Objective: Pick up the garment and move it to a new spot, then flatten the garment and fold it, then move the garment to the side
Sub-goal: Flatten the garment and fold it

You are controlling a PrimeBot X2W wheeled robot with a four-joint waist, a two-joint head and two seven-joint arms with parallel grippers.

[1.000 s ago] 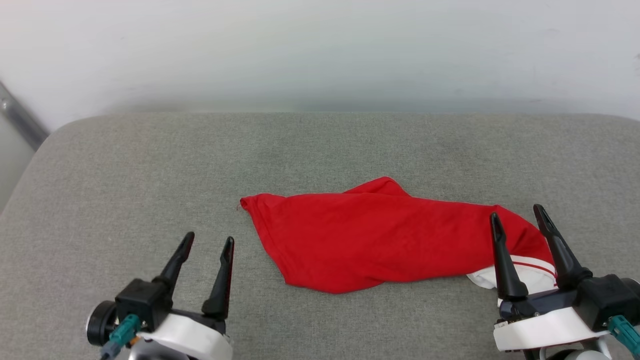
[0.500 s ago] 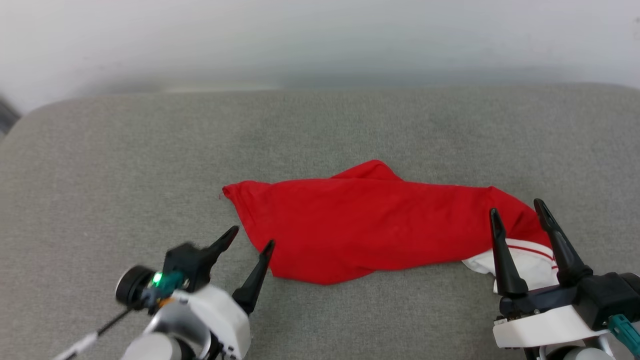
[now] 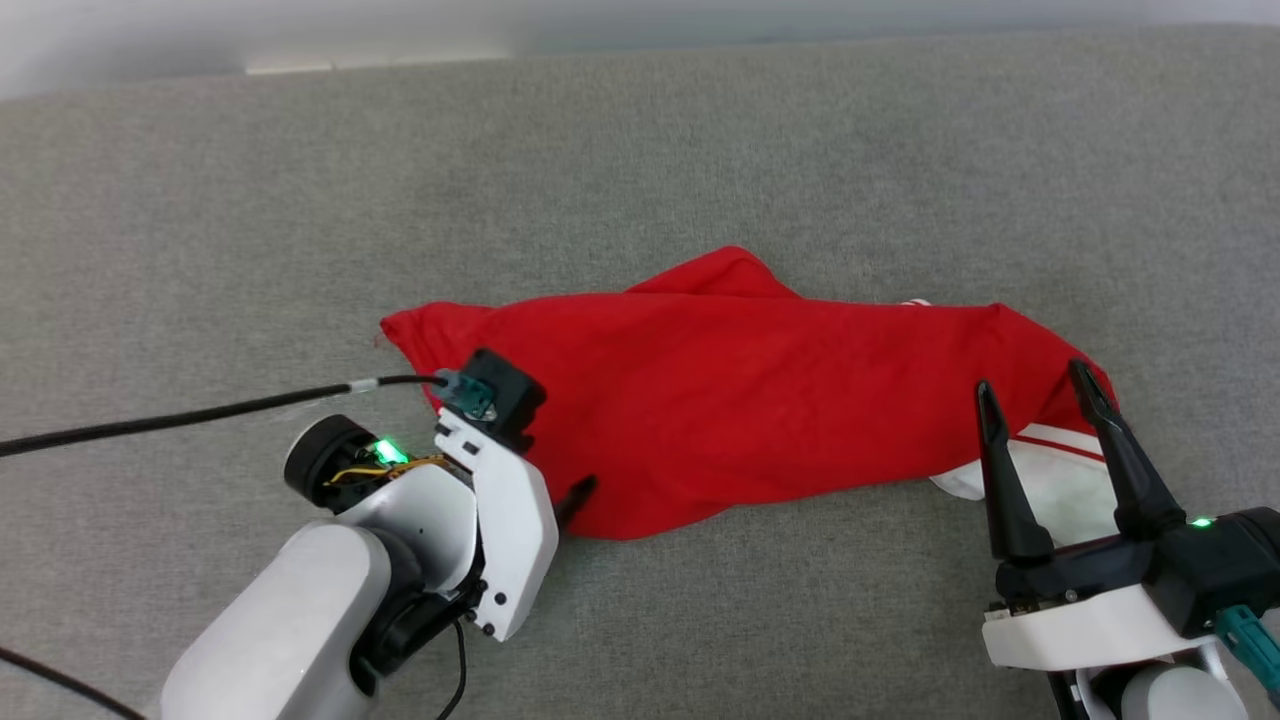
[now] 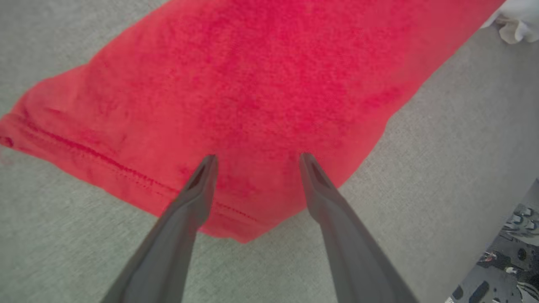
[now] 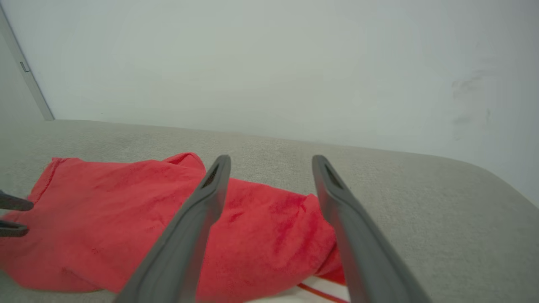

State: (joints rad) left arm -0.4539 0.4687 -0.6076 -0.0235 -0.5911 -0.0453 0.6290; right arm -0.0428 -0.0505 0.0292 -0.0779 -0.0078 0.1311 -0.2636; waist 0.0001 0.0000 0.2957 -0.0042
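Since a second ago the left gripper (image 4: 257, 158) has swung in from the lower left, where its fingers pointed up the head view, and the head camera has tipped downward. That arm now reaches across with its pale forearm angled up and rightward and its wrist turned down over the left end of the garment (image 3: 760, 400). In the left wrist view its two dark fingers stand apart, tips over red fabric just inside the stitched hem; whether they touch the cloth cannot be told, and nothing is pinched. One black cable (image 3: 200, 410) trails leftward from that wrist. The right gripper (image 3: 1032, 378) sits at the lower right as before, fingers pointing up the head view and spread wide, empty, its tips over the garment's right end. One garment lies crumpled in a long heap across the middle of the grey cushion (image 3: 700, 150), with a white panel (image 3: 1060, 480) carrying a red stripe at its right end. Two grippers, two fingers each.
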